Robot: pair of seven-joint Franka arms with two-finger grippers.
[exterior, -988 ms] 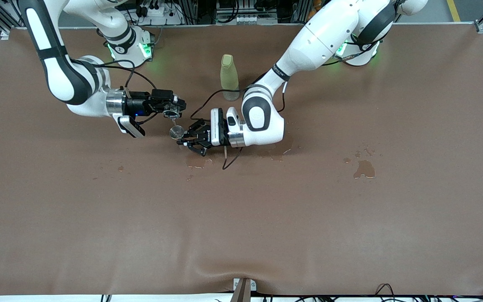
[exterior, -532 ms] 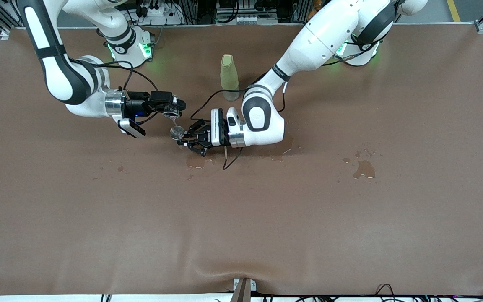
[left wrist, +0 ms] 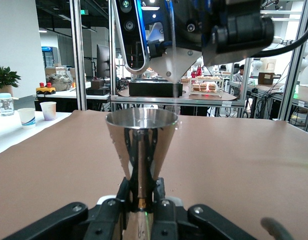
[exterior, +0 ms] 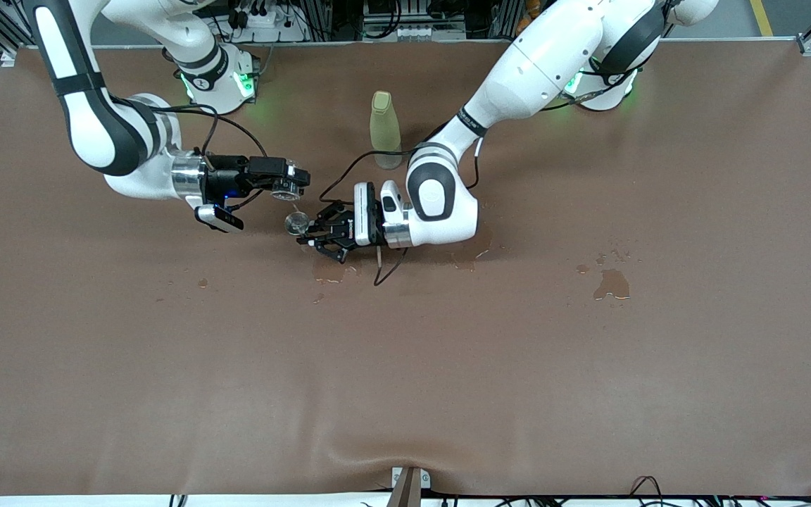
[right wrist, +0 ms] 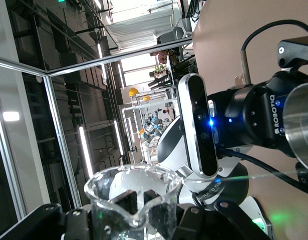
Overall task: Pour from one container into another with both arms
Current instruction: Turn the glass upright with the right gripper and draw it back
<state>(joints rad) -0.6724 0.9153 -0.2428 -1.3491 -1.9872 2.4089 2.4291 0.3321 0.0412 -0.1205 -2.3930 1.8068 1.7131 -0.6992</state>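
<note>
Right gripper [exterior: 291, 184] and left gripper [exterior: 310, 234] both clamped shut, close together mid-table

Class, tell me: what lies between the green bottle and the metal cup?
In the front view, a black cable lies between the green bottle and the metal cup.

A tall green bottle [exterior: 385, 129] stands on the worktop [exterior: 405, 366]. Nearer the front camera than the bottle, both arms crowd together. Past them, the worktop is wide open.

White arms [exterior: 546, 63], black bands, black cables
</note>
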